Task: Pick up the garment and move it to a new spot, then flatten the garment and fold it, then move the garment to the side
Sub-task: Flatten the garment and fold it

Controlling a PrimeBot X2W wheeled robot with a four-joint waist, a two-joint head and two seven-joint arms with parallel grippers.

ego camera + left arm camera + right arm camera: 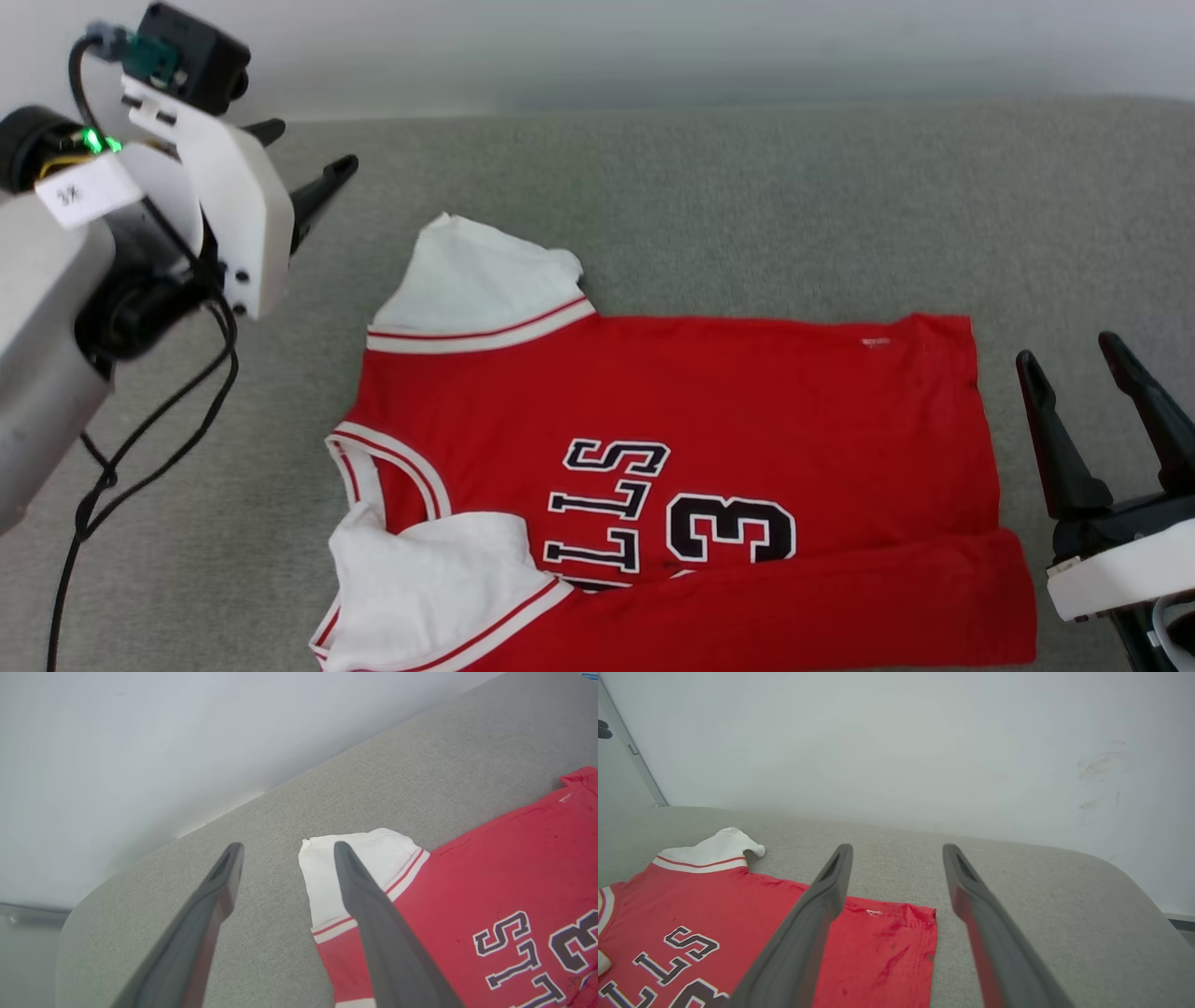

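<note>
Head view: the shirt (672, 411) lay flat near the cushion's (747, 205) near edge, its near side folded over. The left gripper (308, 154) and right gripper (1069, 353) hung off either end, fingers spread and empty. A cable (149, 439) dangled clear on the left.

Left wrist: the spread fingers pointed at the far sleeve (387, 854). I judged the cloth light and limp, best pinched at its corners.

Right wrist: the far hem corner (920, 924) lay unobstructed.

Bright, even, soft light; faint shadows.
</note>
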